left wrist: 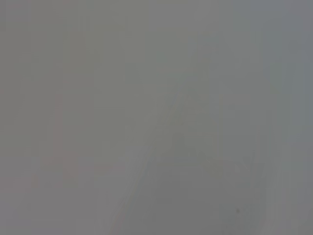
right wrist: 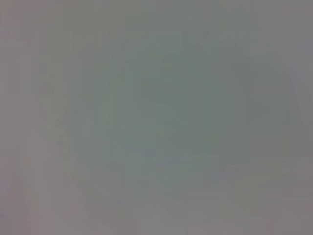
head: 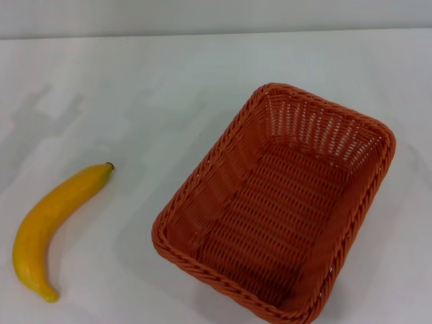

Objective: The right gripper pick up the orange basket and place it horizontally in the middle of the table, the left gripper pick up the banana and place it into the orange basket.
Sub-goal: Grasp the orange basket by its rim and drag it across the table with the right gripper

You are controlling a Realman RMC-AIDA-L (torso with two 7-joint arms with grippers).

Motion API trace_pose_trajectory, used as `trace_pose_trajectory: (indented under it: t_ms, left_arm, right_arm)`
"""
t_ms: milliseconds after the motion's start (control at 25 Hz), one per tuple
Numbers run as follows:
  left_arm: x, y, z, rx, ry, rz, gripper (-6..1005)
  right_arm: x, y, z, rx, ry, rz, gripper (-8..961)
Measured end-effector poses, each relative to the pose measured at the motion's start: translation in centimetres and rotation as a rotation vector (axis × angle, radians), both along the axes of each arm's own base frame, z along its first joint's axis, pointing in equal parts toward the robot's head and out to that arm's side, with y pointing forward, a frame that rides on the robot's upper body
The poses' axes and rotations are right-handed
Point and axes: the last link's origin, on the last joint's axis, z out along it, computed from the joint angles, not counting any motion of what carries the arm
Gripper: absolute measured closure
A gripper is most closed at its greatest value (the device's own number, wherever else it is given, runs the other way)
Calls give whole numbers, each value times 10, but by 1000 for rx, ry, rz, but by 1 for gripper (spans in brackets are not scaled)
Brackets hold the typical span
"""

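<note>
We see the orange basket point(head: 280, 206) sitting skewed on the table point(head: 169, 88), toward its near right part, one corner pointing to the far edge, nothing inside. The banana point(head: 54, 226) lies by the near left edge, well apart from the basket, stem tip toward it. Neither gripper shows anywhere, so finger state we cannot tell. Both wrist views show only blank grey.

Banana point(head: 50, 226) on the table point(head: 169, 94), well left of the basket point(head: 202, 172).
</note>
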Motion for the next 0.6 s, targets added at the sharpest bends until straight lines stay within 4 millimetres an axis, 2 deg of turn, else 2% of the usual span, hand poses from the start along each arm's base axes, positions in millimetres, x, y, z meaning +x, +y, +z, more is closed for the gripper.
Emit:
trace_pose_trajectory:
  t_ms: [600]
  left_arm:
    - [1, 1, 0, 0, -1, -4, 200]
  right_arm:
    - [-1, 1, 1, -7, 11, 6, 124]
